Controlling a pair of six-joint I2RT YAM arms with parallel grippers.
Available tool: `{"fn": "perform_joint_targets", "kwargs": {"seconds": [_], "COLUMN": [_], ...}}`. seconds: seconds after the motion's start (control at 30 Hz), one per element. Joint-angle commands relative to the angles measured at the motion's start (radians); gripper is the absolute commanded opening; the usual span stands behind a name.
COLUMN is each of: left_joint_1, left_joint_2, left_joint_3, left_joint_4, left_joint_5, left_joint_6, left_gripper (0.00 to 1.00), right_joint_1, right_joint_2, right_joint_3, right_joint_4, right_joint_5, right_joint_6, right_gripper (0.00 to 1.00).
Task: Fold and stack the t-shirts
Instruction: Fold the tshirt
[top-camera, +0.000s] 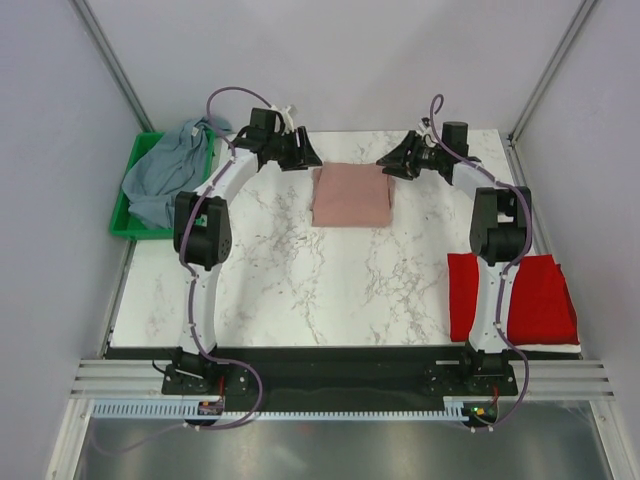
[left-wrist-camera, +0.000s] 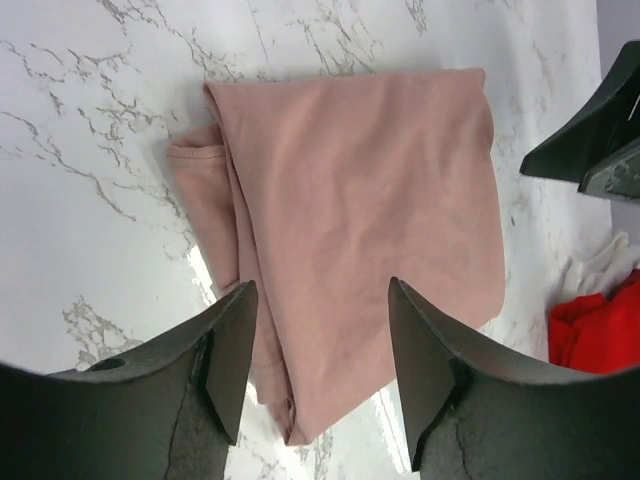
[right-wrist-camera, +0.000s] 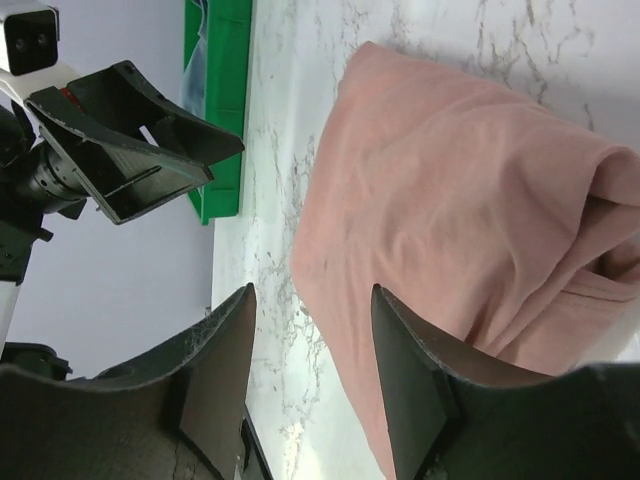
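Evidently the fold on the dusty-pink t-shirt (top-camera: 349, 196) is done. It lies as a compact rectangle at the far middle of the bench (top-camera: 300, 290), with the left hand (top-camera: 303, 155) just beside its left edge and the right hand (top-camera: 388, 162) just beside its right. Both hands are spread and pinch nothing, and their fingers look clear of the cloth.

I judge the step in hand to be moving off this fold without disturbing it. Each hand should rise straight up before swinging away, so that no fingertip catches an edge. The left wrist view shows an under-layer sticking out along one side, and that loose edge would drag most easily. If the pink tee is to be carried next, each hand should pinch through every layer at opposite edges. The bundle should be kept level and laid down flat, not dropped.

By count there are at least four t-shirts:
- One pink t-shirt, folded at the far middle.
- One red t-shirt (top-camera: 540, 295), lying flat at the near right corner, partly behind the right arm.
- One white t-shirt, under the red one.
- One grey-blue t-shirt (top-camera: 165, 170), crumpled and unfolded in the single green bin (top-camera: 128, 215) at the far left.

Two hands work over them.
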Motion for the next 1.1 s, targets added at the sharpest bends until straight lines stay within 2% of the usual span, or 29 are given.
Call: {"fn": "perform_joint_targets", "kwargs": {"seconds": [0.0,0.13,0.23,0.3,0.33,0.43,0.63,1.07], "left_joint_1": [0.002,0.005,0.023,0.035,0.046,0.07,0.092,0.087], "left_joint_2": [-0.123,-0.139,-0.119,-0.096,-0.088,-0.059,0.048,0.157], "left_joint_3": [-0.019,-0.086,-0.123,-0.131,-0.132,-0.137,-0.103,-0.102], "left_joint_4": [-0.01,-0.119,-0.14,-0.142,-0.14,-0.119,-0.056,0.082], "left_joint_5": [-0.032,-0.016,0.05,0.078,0.087,0.145,0.257,0.356], "left_joint_6": [0.125,0.221,0.214,0.2,0.194,0.173,0.085,-0.065], "left_gripper": [0.63,0.68,0.69,0.76,0.76,0.77,0.82,0.8], "right_joint_1": [0.002,0.003,0.003,0.003,0.003,0.011,0.025,0.045], "right_joint_2": [-0.087,-0.093,-0.077,-0.059,-0.056,-0.042,-0.022,0.021], "right_joint_3": [0.023,-0.07,-0.089,-0.078,-0.07,-0.02,-0.015,-0.027], "right_joint_4": [0.071,0.077,0.054,-0.014,-0.047,-0.24,-0.38,-0.506], "right_joint_5": [-0.048,-0.079,-0.071,-0.035,-0.016,0.065,0.157,0.306], "right_joint_6": [-0.011,-0.029,-0.055,-0.102,-0.135,-0.291,-0.444,-0.58], "right_gripper": [0.57,0.54,0.53,0.52,0.52,0.52,0.52,0.53]}}
